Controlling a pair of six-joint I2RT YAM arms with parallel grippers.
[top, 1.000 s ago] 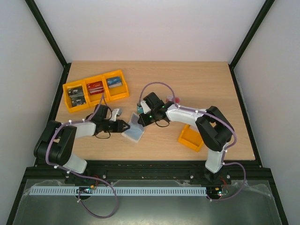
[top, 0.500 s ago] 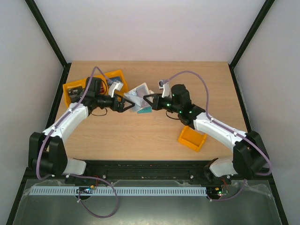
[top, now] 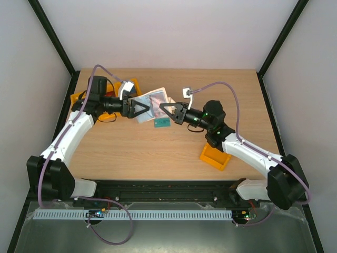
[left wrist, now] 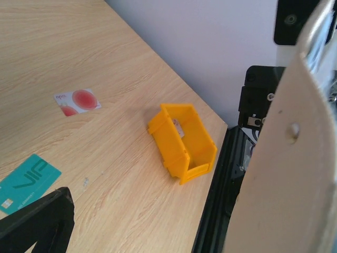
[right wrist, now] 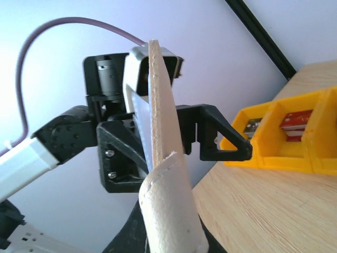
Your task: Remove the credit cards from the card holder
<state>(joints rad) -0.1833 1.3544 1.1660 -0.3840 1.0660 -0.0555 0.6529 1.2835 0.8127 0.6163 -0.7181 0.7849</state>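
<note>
Wooden table point(top: 168, 153): teal card point(top: 161, 124), white red-circle card point(left wrist: 77, 101), lone orange bin point(top: 215, 156), orange bin row point(top: 79, 98).

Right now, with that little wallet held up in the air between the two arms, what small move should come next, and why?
Probably the left pincer closes on the card holder and the right pincer lets go of it. It hangs above the table between the left pincer and right pincer; the teal card and white card already lie below, while something reddish seems to sit in its sleeves.

card holder point(left wrist: 287, 158): cut off by frame edge | bin point(top: 80, 98): contents hidden by arm
</note>
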